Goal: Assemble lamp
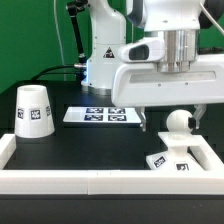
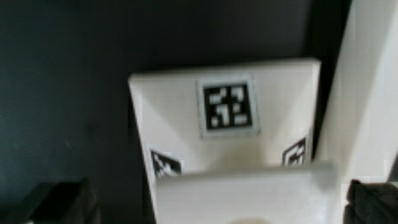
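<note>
White plastic makes up every lamp part. The white flat square plastic base [image 1: 168, 160] lies on the black table [image 1: 90, 145] toward the exterior view's right, close to the white rail [image 1: 100, 182] that frames the table, so room is tight there. The white ball-shaped bulb [image 1: 178, 122] stands over the base, apparently seated on its post, though the join is too small to judge. The gripper [image 1: 174, 120] hangs with its jaws spread wide on either side of the bulb, clamping nothing. I cannot tell whether a pad brushes it. The white tapered cup-like shade [image 1: 34, 110] stands upright, well apart at the exterior view's left, with bare table between it and the base. The marker board [image 1: 100, 115] lies flat behind that gap.

Only the wrist view shows the base [image 2: 222, 110] from above with 3 tags, the rail [image 2: 350, 80] just beside 1 edge, and 2 dark fingertips [image 2: 54, 200] flanking a blurred white mass. Only the exterior view shows the shade and the marker board.
</note>
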Controlling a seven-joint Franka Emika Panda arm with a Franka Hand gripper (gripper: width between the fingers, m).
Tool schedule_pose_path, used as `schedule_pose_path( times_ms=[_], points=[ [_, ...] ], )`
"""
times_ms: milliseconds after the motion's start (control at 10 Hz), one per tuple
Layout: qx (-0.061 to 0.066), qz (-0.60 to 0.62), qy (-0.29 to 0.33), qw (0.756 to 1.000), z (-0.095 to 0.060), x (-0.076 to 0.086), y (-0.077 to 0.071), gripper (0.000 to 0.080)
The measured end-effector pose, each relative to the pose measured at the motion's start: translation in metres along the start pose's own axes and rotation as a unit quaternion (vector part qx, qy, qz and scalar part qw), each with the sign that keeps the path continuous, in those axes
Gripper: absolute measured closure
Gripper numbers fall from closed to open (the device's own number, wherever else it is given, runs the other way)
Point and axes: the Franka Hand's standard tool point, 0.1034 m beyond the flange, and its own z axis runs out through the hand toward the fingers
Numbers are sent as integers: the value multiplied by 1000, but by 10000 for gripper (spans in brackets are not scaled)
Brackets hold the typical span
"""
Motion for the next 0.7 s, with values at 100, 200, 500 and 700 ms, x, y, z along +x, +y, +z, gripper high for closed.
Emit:
schedule_pose_path(
  times_ms=[100,200,500,700],
  points=[
    [-1,13,-5,1000,-6,-15,-2,101],
    [-2,24,-11,1000,-11,-31,-5,101],
    [-5,41,-28,999,-11,-72,-11,101],
    [-5,47,-26,999,-11,-68,-12,101]
  ],
)
